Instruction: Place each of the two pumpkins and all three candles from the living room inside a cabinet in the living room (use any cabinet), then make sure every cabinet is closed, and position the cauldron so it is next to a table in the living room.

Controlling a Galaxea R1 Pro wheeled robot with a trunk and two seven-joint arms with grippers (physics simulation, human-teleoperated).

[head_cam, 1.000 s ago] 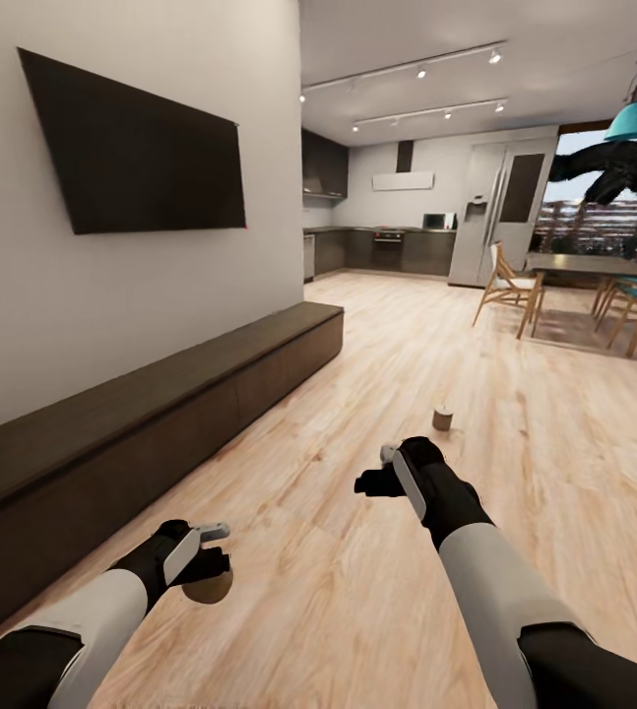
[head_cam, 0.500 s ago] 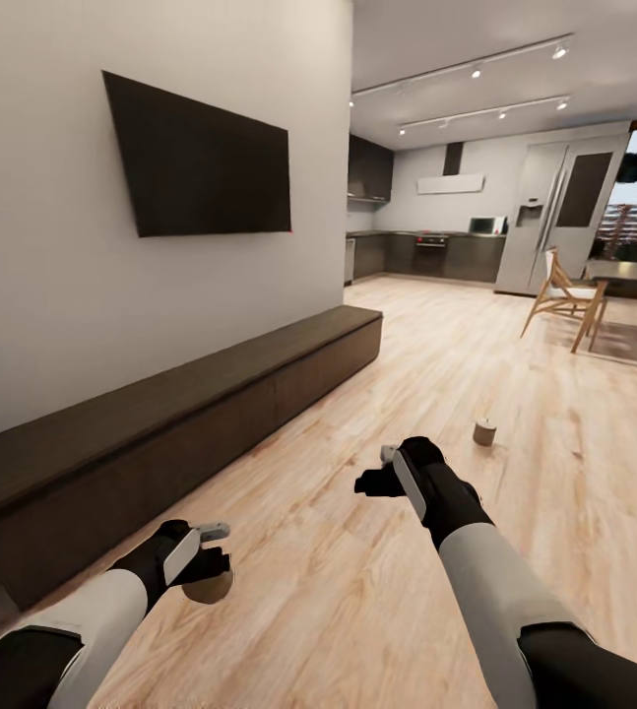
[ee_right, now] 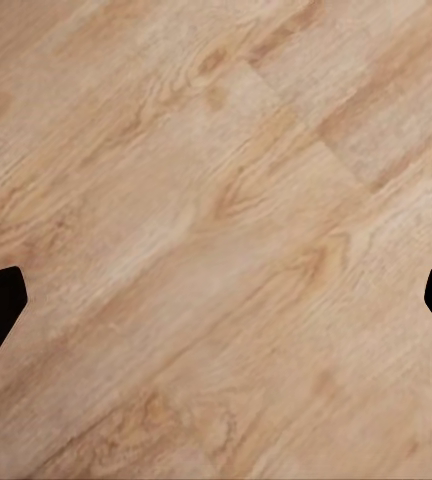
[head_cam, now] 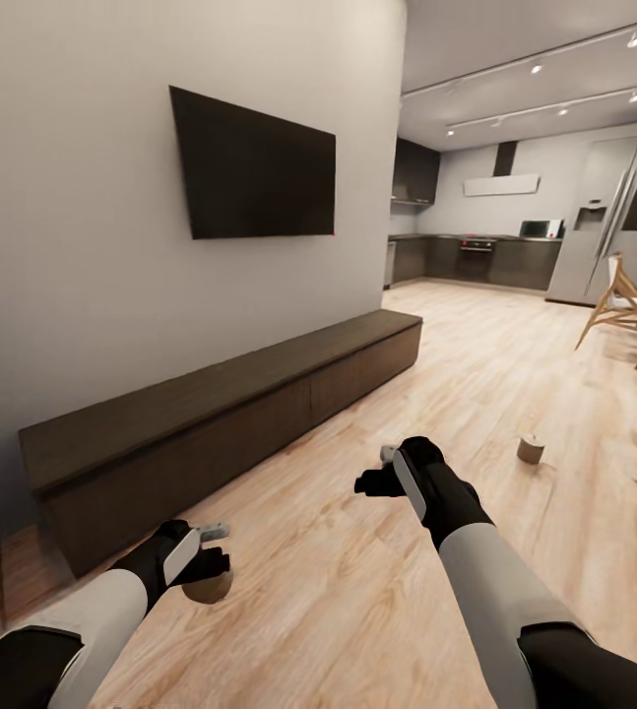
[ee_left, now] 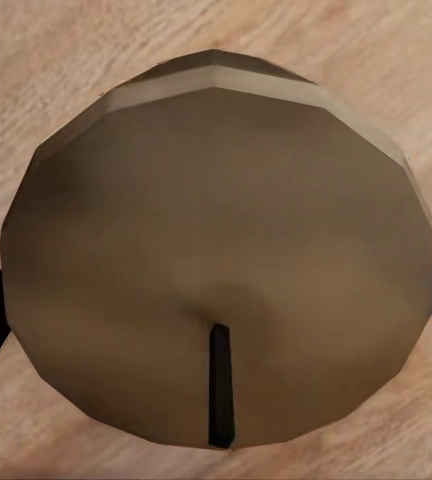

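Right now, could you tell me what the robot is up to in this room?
The left gripper is shut on a candle, carried low above the wooden floor. The right gripper is open and holds nothing. A second candle stands on the floor ahead. The long dark cabinet runs along the wall, its front panels closed.

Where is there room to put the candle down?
The cabinet top under the TV is bare along its length. The wood floor is open between cabinet and chairs, except one candle standing there. Left gripper holds another candle.
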